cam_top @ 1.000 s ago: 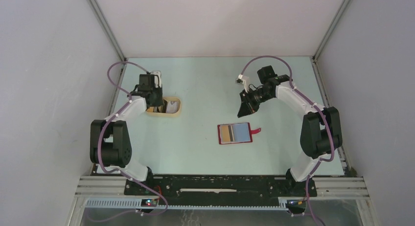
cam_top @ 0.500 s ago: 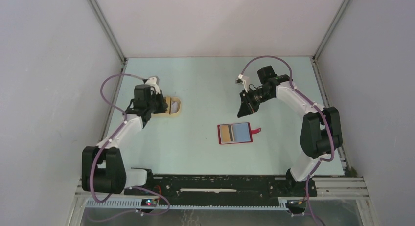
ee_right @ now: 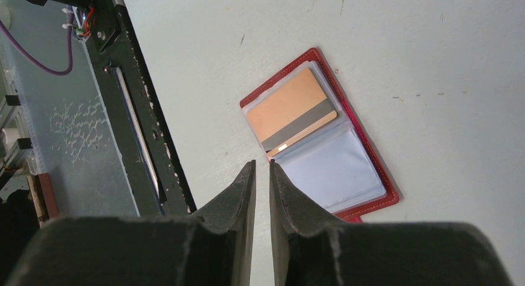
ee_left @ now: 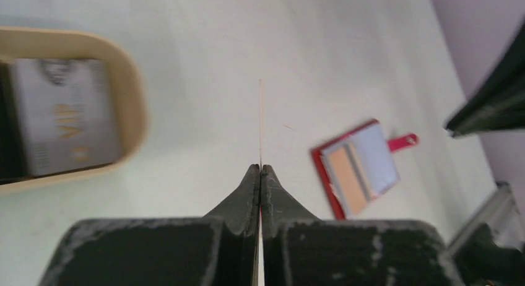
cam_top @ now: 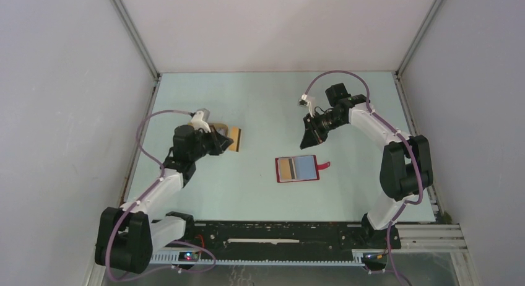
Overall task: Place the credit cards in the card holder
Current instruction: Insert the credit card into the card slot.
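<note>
The red card holder (cam_top: 297, 169) lies open in the middle of the table, its red tab (cam_top: 324, 166) pointing right. A golden-brown card (ee_right: 288, 109) sits in one clear pocket; the pale-blue side (ee_right: 337, 168) shows no card. My left gripper (cam_top: 218, 141) hangs left of the holder, shut on another golden-brown credit card (cam_top: 234, 139). In the left wrist view this card (ee_left: 260, 119) shows edge-on as a thin line. A whitish card (ee_left: 65, 116) lies in the tan tray (ee_left: 139, 106). My right gripper (cam_top: 308, 137) hovers above the holder's far edge, shut and holding nothing.
White walls with metal posts close in the table on three sides. The black rail with both arm bases (cam_top: 278, 233) runs along the near edge. The tan tray sits at the table's left, just behind my left gripper.
My left arm has pulled back from the tray and swung toward the middle, carrying the golden-brown card out with it. The right arm and the card holder have not moved.
</note>
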Controlling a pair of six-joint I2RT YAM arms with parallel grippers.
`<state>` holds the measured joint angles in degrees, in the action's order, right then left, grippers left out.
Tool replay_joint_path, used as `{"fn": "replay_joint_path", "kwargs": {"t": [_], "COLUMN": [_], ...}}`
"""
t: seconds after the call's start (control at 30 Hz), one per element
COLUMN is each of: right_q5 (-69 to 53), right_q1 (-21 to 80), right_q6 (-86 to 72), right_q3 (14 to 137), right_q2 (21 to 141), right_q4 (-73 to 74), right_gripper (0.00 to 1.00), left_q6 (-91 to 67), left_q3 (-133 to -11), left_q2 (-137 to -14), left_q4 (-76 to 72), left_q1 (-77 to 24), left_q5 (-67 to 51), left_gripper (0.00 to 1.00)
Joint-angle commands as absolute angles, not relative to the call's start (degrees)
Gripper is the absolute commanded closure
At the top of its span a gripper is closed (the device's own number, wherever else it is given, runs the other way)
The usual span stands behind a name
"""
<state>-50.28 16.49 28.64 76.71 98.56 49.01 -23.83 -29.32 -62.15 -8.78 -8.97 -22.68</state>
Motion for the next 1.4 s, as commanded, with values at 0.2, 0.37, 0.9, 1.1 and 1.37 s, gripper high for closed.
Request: {"fn": "replay_joint_path", "kwargs": {"t": [0.2, 0.37, 0.9, 1.1, 1.37], "right_q5": [-50.9, -49.8, -42.7, -41.3, -39.7], "right_q1": [16.3, 16.4, 16.6, 17.1, 18.0], "right_q6": [30.7, 31.6, 34.5, 34.3, 34.0], "right_q3": [77.5, 77.5, 79.6, 80.2, 80.3], "right_q2": [97.9, 99.6, 108.4, 110.3, 111.3], "right_q4": [50.3, 50.9, 56.2, 56.8, 56.8], "right_gripper": [0.78, 0.78, 0.78, 0.78, 0.78], "left_q6": [-37.8, -45.1, -64.8, -65.2, -61.3], "left_q3": [-20.9, -18.8, -22.8, -25.2, -26.9], "left_q2": [-63.5, -68.8, -103.6, -107.7, -106.9], "left_q4": [-31.0, -43.1, -78.4, -76.5, -65.8], "left_q1": [-20.6, -26.0, -37.1, -38.8, -39.2], "left_q5": [-30.7, -31.0, -27.9, -27.1, -25.8], "left_gripper": [1.0, 1.0, 1.0, 1.0, 1.0]}}
